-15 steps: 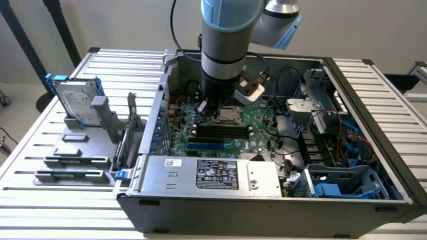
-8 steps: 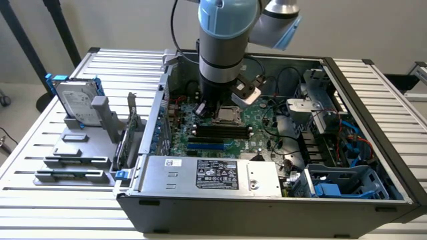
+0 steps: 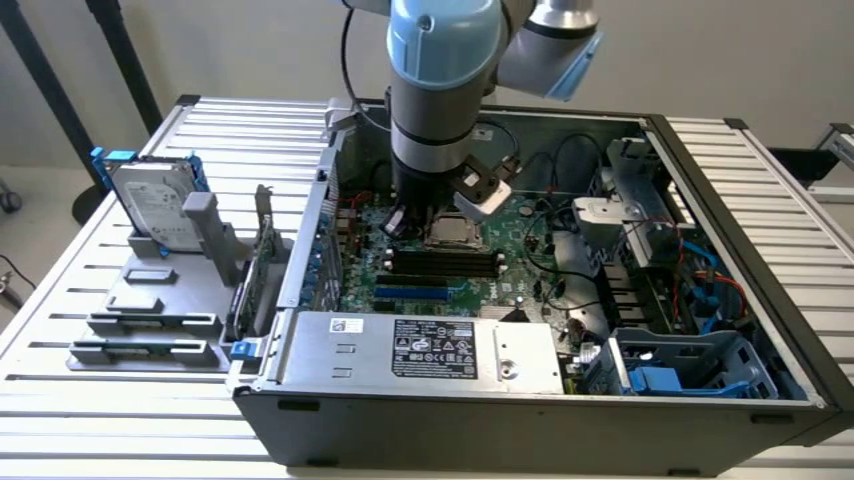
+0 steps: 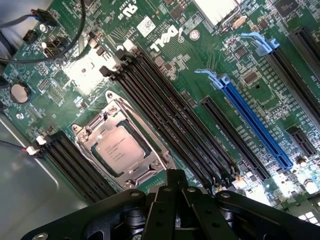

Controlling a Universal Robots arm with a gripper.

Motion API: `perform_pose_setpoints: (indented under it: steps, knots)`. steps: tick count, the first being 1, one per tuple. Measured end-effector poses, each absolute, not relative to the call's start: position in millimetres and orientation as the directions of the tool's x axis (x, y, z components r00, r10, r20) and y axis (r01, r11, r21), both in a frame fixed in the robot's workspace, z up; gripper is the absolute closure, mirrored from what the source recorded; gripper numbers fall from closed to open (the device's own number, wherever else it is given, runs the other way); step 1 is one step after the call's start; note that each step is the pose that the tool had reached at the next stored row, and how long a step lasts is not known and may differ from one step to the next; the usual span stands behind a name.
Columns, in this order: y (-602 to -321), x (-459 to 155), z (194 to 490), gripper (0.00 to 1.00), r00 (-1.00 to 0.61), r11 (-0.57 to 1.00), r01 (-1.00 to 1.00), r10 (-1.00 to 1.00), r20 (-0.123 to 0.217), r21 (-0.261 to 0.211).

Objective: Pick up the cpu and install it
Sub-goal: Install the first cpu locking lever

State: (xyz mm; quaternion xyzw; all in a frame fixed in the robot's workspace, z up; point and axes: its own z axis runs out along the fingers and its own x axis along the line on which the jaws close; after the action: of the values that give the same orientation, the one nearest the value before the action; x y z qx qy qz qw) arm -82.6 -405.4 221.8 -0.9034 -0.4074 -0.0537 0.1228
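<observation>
The cpu (image 4: pixel 120 149) lies flat in its socket (image 4: pixel 150 172) on the green motherboard (image 4: pixel 200 65), framed by a metal bracket, with black memory slots (image 4: pixel 170 125) close on both sides. The gripper (image 4: pixel 174 176) hangs just above it, fingers together and holding nothing. The case (image 3: pixel 534 420) walls ring the board; cables (image 3: pixel 694 270) crowd the exterior view's right. The case rests on a slatted table (image 3: pixel 254 125).

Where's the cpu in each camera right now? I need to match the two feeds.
Exterior view: the cpu sits in its socket on the motherboard, just below the arm's wrist, inside the open case.
Wrist view: the cpu lies in the metal socket frame, close above the gripper.
Shared landmark: the black memory slots beside the socket.
</observation>
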Motion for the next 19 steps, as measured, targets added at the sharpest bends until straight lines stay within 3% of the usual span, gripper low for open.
perform_pose_setpoints:
  steps: [19]
  knots:
    - [-396.6, -86.0, 198.7, 0.89, 0.662, -0.638, 0.749, 0.723, 0.197, -0.178]
